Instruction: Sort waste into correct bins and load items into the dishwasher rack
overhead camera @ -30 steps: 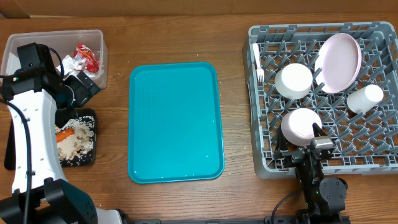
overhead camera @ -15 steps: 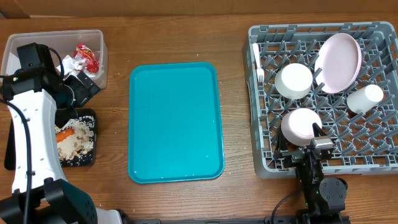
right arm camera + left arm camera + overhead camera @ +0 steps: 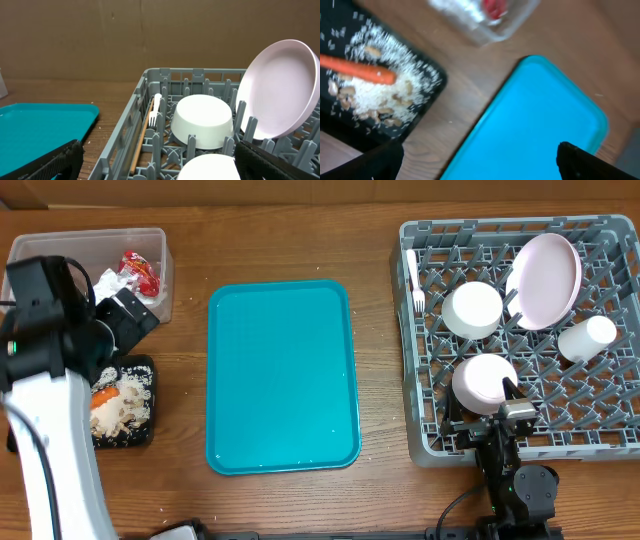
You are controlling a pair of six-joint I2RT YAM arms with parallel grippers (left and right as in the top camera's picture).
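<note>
The grey dishwasher rack (image 3: 412,410) at the right holds the light pink plate (image 3: 545,280), two bowls (image 3: 472,310) (image 3: 483,383), the cup (image 3: 587,338) and the fork (image 3: 414,280). At the left, the clear tub (image 3: 30,255) contains the red wrapper (image 3: 138,272) and white tissue (image 3: 108,280). The black tray (image 3: 140,435) carries the carrot (image 3: 360,70) and pale grains (image 3: 375,92). My left gripper (image 3: 130,318) hangs open and empty between tub and tray. My right gripper (image 3: 165,167) stands open and empty at the rack's front edge, over the near bowl (image 3: 210,167).
The teal serving tray (image 3: 282,375) lies bare in the middle of the wooden table. A brown cardboard wall (image 3: 150,35) closes off the far side behind the rack. My left arm's white body covers part of the black tray.
My left arm's upper part has swung a little to the left; its gripper stays by the tub. The right arm and the dishes have not moved.
</note>
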